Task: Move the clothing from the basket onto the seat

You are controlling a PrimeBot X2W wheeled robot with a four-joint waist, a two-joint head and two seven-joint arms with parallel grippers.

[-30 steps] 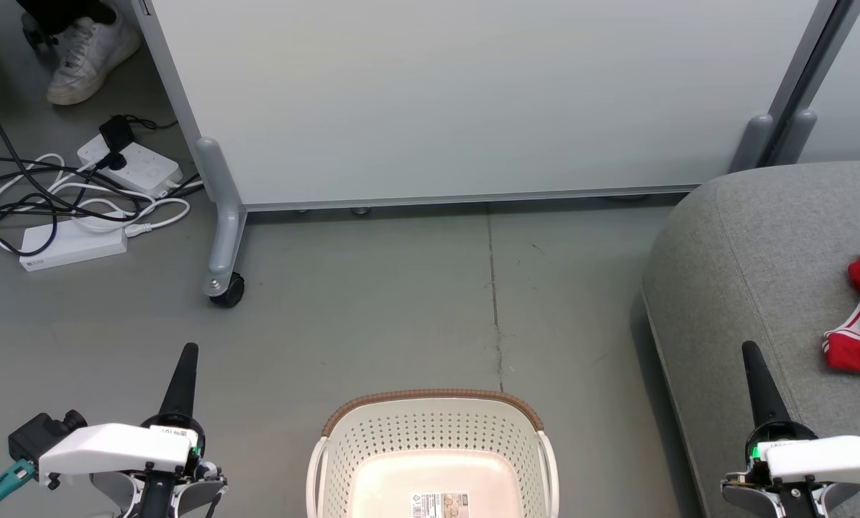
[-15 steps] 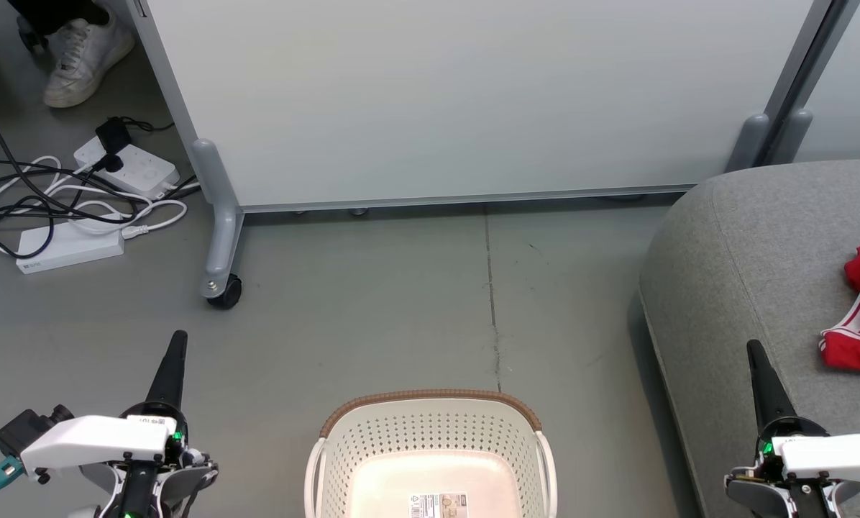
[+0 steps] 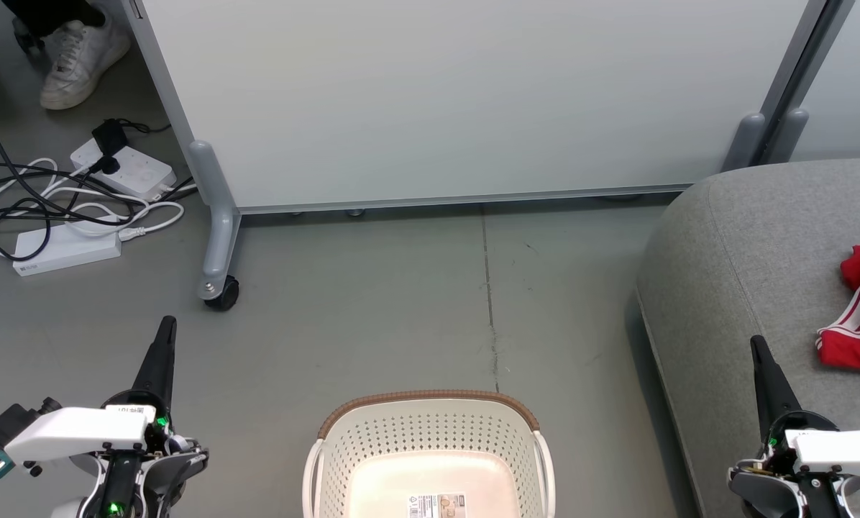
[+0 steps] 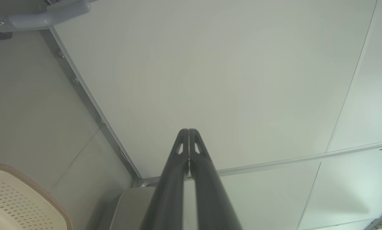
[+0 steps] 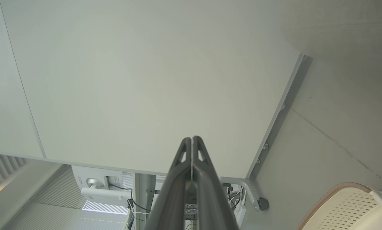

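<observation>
Both pointing forward, left pincer [image 3: 166,322], right pincer [image 3: 756,341], closed

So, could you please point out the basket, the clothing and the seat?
Basket [image 3: 430,396], head view, brown far rim.
Clothing [image 3: 858,352], head view, red lower fold.
Seat [image 3: 746,259], head view, bare grey cushion top.

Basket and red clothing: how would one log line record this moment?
basket: visible part empty | clothing: on seat | left gripper: shut | right gripper: shut

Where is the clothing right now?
In the head view the clothing lies on the seat at the far right edge, just beyond the right hand and well right of the basket.
</observation>
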